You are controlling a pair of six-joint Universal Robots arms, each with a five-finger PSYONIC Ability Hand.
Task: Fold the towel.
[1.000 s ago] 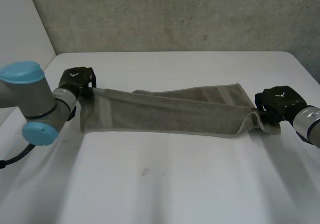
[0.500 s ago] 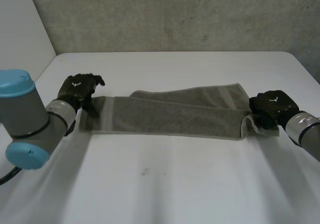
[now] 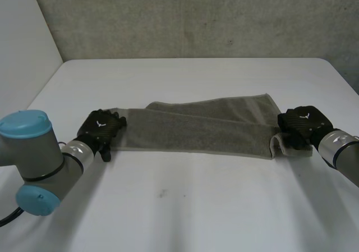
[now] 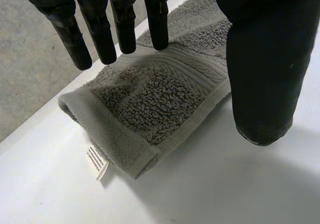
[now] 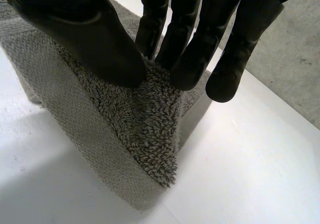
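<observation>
The right hand (image 3: 302, 124) is closed in a pinch. Its thumb (image 5: 85, 34) and fingers (image 5: 182, 49) squeeze a raised hump of pile at the right end of the towel (image 3: 196, 129), and that end stands up off the table (image 3: 196, 207). From this grip the towel runs away as a long, narrow band, already doubled lengthwise, flat across the table with its long axis going from hand to hand. At the towel's opposite end the left hand (image 3: 102, 129) is spread. Its straight fingers (image 4: 122, 29) rest at or just above the cloth and its thumb (image 4: 262, 74) hangs off the towel's near edge, gripping nothing.

The cloth is grey looped terry, thick and limp, with a flat woven border and a small white label (image 4: 97, 161) at the left corner. Since only the right hand has a hold, a fold would likely carry that end along the axis toward the left one.
</observation>
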